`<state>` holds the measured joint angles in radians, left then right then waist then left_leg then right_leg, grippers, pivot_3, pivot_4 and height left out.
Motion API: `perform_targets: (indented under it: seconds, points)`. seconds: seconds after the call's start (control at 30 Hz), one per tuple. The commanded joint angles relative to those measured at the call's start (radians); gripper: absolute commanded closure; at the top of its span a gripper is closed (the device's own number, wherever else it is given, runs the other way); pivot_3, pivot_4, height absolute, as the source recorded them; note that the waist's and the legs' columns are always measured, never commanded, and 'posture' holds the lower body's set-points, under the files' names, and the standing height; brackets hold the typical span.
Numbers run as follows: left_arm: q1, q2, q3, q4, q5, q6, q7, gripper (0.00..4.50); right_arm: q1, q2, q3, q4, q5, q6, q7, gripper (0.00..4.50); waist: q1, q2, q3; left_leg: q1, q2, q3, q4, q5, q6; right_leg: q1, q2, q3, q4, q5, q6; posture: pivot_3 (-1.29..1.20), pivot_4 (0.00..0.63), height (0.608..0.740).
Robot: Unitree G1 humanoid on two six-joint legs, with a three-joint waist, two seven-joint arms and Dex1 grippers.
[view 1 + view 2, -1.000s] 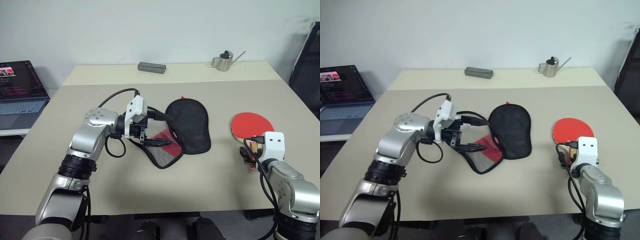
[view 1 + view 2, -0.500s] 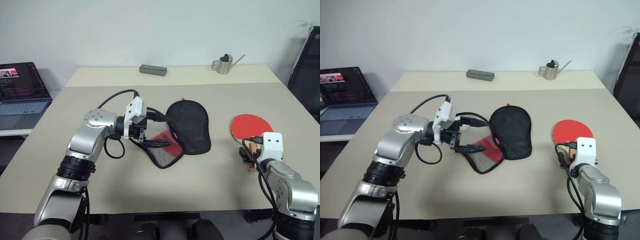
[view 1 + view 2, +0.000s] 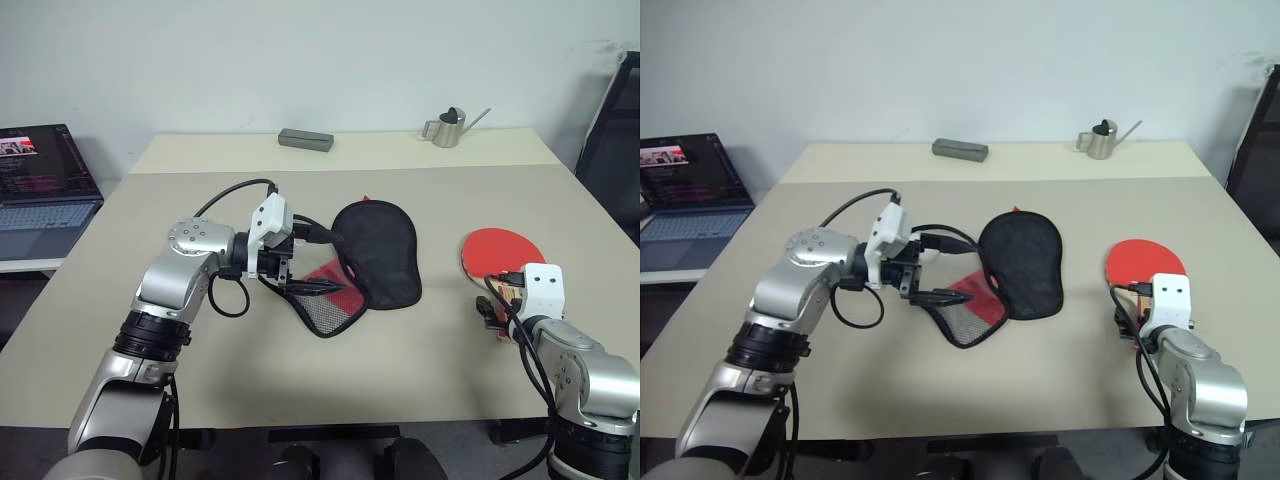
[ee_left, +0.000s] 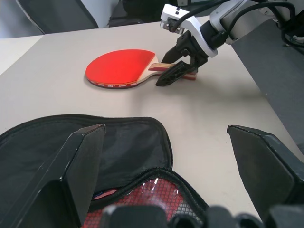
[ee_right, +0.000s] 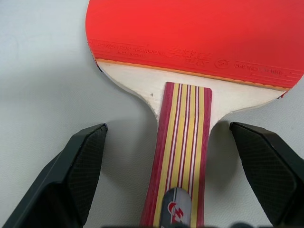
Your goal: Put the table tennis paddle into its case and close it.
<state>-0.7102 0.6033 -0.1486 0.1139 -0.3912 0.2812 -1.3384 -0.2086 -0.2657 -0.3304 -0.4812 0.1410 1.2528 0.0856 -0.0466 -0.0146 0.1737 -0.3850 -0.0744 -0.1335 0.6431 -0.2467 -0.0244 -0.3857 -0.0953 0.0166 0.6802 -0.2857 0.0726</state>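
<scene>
Left eye view puts the table tennis paddle (image 3: 497, 250) flat on the beige surface (image 3: 430, 370) toward the robot's right, red face up, its striped handle pointing back toward the robot. The right gripper (image 5: 175, 180) hangs just over that handle with its fingers (image 5: 78, 166) spread wide, one on either side of the handle and clear of it; the right wrist view shows the red and yellow stripes running up between them to the pale wood and the red rubber beyond. Nothing is pinched there. Near the middle of the surface lies the case (image 3: 380, 250), a black paddle-shaped pouch, unzipped, with its mesh-pocketed flap (image 3: 325, 305) folded out toward the robot and red lining showing at the opening. The left gripper (image 3: 310, 285) reaches in from the left, pointing across toward the right, its fingers (image 4: 78, 166) held wide apart over the flap at the mouth of the case; whether they touch the fabric I cannot tell. From the left wrist view, the open case edge lies close below, and the paddle and right gripper sit well beyond it. Along the far edge stand a small metal watering can (image 3: 448, 126) and a grey box (image 3: 305, 138), with a laptop (image 3: 40, 180) off to the left.
</scene>
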Motion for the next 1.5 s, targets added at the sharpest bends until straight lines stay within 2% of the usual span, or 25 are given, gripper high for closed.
perform_targets:
  seconds: [0.03, 0.3, 0.67, 1.03, 1.5]
  points:
    - [-0.007, 0.011, 0.028, -0.034, -0.008, -0.003, 0.004, 0.0, 0.045, 0.029, 0.017, -0.063, -0.004, 0.024, -0.021, 0.02, 0.001, 0.0, 0.0, 0.0, 0.0, 0.0, 0.0, 0.0, 0.0, 0.0, 0.0, 0.0, 0.0, 0.0, 0.0, 0.0, 0.15, 0.74]
    - [-0.008, 0.016, 0.027, -0.034, -0.007, -0.002, -0.001, 0.0, 0.095, 0.091, 0.03, -0.139, -0.031, 0.006, -0.082, 0.02, 0.002, 0.0, 0.0, 0.0, 0.0, 0.0, -0.001, 0.0, 0.0, -0.001, 0.0, 0.0, 0.0, 0.0, 0.0, 0.0, 0.15, 0.74]
    - [-0.018, 0.011, 0.027, -0.025, -0.006, -0.004, -0.001, 0.0, 0.094, 0.108, 0.06, 0.005, -0.094, -0.227, -0.154, 0.02, 0.001, 0.0, 0.0, 0.0, 0.0, 0.0, -0.001, 0.0, 0.0, -0.001, 0.0, 0.0, 0.0, 0.0, 0.0, 0.0, 0.15, 0.74]
    - [-0.009, 0.026, 0.035, -0.03, -0.005, -0.004, 0.004, 0.0, 0.103, 0.136, 0.075, 0.023, -0.093, -0.244, -0.168, 3.29, 0.007, -0.001, 0.0, 0.0, 0.0, 0.0, 0.0, 0.0, 0.0, 0.0, 0.0, 0.0, -0.001, 0.0, 0.0, 0.0, 0.15, 0.74]
    - [-0.001, 0.101, 0.124, 0.047, 0.008, -0.039, 0.042, 0.0, -0.037, 0.094, 0.079, 0.003, -0.084, -0.279, -0.152, 3.3, 0.004, 0.0, 0.001, 0.0, 0.0, 0.0, -0.003, 0.0, 0.0, -0.003, 0.0, 0.001, -0.001, 0.0, 0.0, 0.0, 0.15, 0.74]
